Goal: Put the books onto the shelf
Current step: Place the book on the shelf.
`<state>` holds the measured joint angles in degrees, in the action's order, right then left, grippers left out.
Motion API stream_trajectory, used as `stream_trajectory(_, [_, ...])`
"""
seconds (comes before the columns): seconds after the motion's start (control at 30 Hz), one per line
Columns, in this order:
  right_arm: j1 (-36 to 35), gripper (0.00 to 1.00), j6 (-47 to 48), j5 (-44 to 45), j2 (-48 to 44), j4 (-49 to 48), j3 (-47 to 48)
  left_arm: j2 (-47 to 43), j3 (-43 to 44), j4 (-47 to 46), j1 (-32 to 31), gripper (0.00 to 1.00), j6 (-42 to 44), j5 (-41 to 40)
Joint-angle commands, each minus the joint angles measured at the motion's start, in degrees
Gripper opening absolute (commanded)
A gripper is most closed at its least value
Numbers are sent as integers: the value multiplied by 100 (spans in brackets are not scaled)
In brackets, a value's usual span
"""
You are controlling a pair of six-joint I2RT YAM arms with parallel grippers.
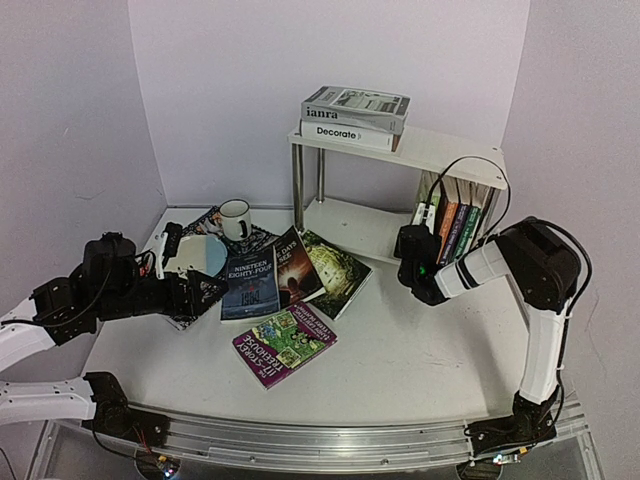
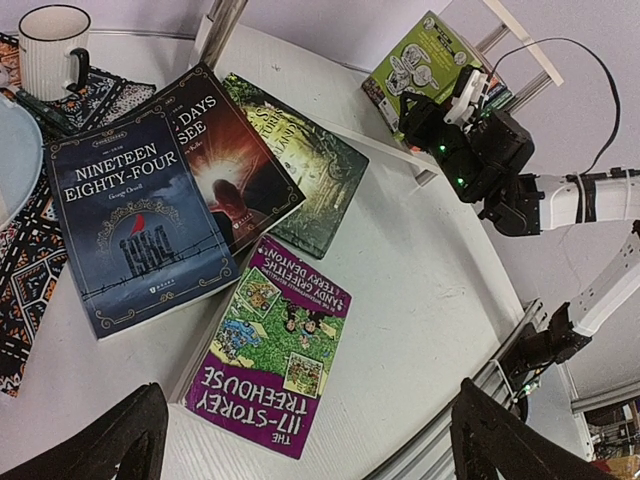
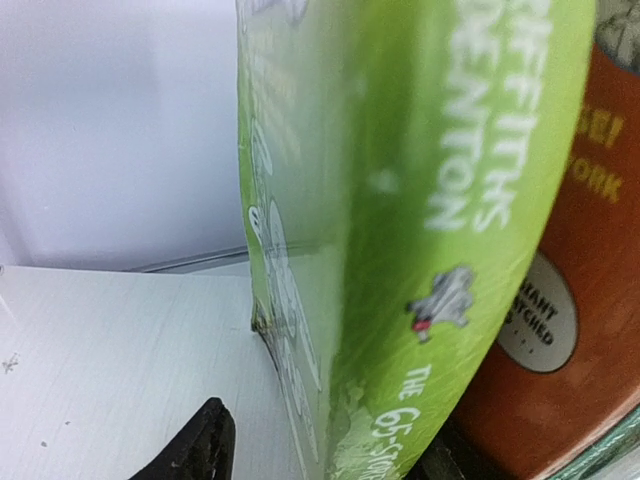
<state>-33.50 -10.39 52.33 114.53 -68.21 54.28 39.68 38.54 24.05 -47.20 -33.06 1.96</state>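
At two o'clock our right pincer (image 1: 427,214) straddles the green book (image 3: 400,250), standing it on the shelf (image 1: 345,225); whether it grips we cannot tell; left pincer (image 1: 207,290) gapes.

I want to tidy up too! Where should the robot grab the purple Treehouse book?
Probably its free long edge, coming in low from that side. The purple Treehouse book lies flat, cover up, with Nineteen Eighty-Four crowding its other side, so a pincer finger must slide underneath.

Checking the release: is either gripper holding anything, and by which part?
Nothing, apparently. The left gripper is open and empty; the green book stands at the right gripper, whose visible finger is clear of its cover.
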Motion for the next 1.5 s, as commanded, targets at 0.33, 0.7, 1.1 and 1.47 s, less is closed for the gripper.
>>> stream_trajectory(0.33, [-174,61,-469,326,-506,321,144,-150,109,-179,17,100,-78,145])
stream_trajectory(0.7, [-310,63,-916,377,-753,711,-99,-165,92,-177,18,100,-67,138])
stream_trajectory(1.1, [-1499,97,-930,346,-1688,1222,-1006,243,75,-186,18,100,-64,205])
stream_trajectory(1.47, [-2389,98,-1241,-2025,-3301,3096,-2070,787,-234,-439,18,99,-259,130])
